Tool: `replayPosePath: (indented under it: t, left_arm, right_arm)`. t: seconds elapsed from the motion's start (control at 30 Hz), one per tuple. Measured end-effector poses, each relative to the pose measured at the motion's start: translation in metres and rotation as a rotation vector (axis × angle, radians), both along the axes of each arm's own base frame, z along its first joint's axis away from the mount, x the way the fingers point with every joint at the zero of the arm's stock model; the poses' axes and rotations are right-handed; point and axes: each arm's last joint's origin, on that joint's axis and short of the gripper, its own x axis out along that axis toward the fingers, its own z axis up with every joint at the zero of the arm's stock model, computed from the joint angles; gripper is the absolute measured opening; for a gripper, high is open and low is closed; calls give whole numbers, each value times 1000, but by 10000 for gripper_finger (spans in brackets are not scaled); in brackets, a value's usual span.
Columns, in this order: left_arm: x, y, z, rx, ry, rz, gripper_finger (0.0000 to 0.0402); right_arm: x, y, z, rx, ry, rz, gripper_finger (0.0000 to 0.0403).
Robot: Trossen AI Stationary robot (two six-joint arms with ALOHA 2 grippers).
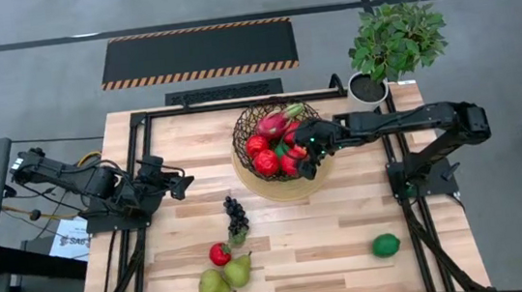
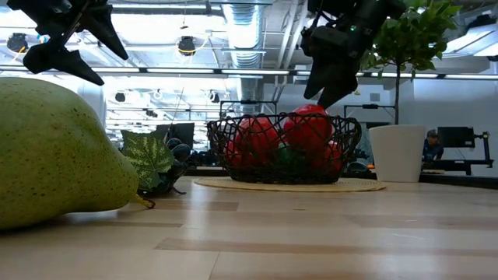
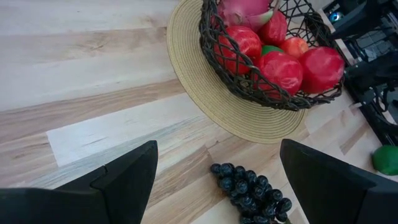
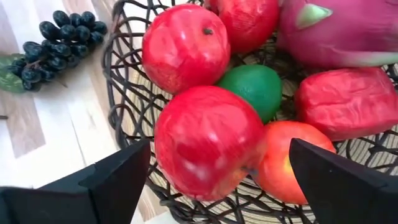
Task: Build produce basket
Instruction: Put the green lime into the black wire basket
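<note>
The basket [image 1: 248,157], a dark wire bowl on a tan round base, stands at the table's far middle. It holds red round fruits [image 4: 208,140], a green round one [image 4: 255,87], a red pepper [image 4: 345,99] and a pink dragon fruit [image 4: 339,31]. My right gripper [image 1: 311,158] is open and empty just above the basket's right side, its fingers on either side of a red fruit without touching it. My left gripper [image 1: 185,183] is open and empty at the table's left, above the wood. Dark grapes [image 1: 235,217], a small red fruit [image 1: 219,254], two green pears [image 1: 224,277] and a green round fruit [image 1: 385,245] lie on the table.
A white pot with a green plant [image 1: 391,45] stands at the far right corner, close behind my right arm. A black frame [image 1: 142,120] runs along the table's far, left and right edges. Bare wood [image 1: 319,237] lies between the grapes and the green fruit.
</note>
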Motion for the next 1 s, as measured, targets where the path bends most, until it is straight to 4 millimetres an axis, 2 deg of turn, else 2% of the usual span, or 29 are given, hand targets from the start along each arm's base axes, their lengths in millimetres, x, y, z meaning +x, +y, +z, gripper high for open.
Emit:
replayPosePath:
  t: [0.1,0.23,0.33,0.43,0.6,0.8,0.9,1.0]
  left_arm:
    - [0,0,0,0,0,0,324]
    - [0,0,0,-7,3,-5,324]
    - [0,0,0,-10,8,-8,324]
    - [0,0,0,-9,9,-8,324]
    - [0,-1,-1,-20,14,-17,324]
    - [0,-1,-1,-25,17,-22,324]
    - [0,-1,-1,-20,20,-27,324]
    - [0,-1,-1,-20,20,-27,324]
  right_arm:
    - [0,1,6,16,-8,3,394]
    - [-6,7,39,82,-12,24,393]
    - [-19,22,58,141,80,12,396]
    - [-38,48,64,195,185,12,397]
    - [-74,110,50,237,382,44,391]
    - [-117,181,20,256,479,104,390]
    - [-132,207,4,255,494,171,392]
    - [-138,221,-10,256,499,215,391]
